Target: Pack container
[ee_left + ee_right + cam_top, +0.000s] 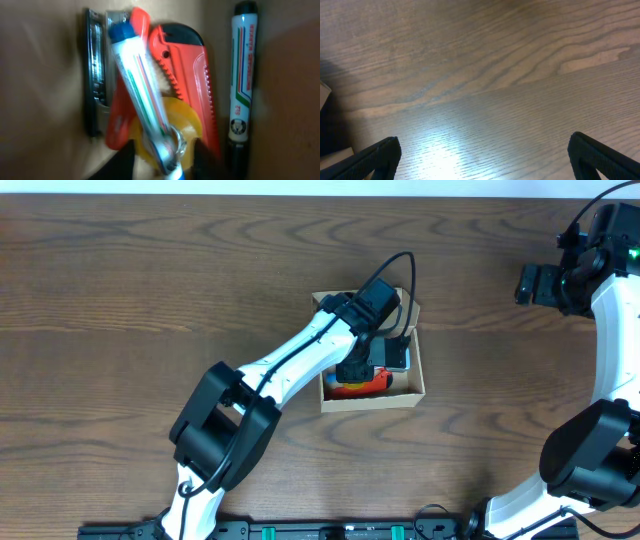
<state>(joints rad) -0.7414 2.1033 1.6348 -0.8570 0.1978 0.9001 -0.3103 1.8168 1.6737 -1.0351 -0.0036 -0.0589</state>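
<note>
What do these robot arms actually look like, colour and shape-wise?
Both are slim white tubes joined by chunky black joints. The left arm has a black cable looping above its wrist end. The right arm shows a small green light near its black wrist housing. The right gripper has plain black fingers.

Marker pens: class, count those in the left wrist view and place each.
2. One blue-capped marker lies tilted across the orange knife and yellow tape, its end between the left fingers; one black-capped marker lies at the right. Others may be hidden beneath.
</note>
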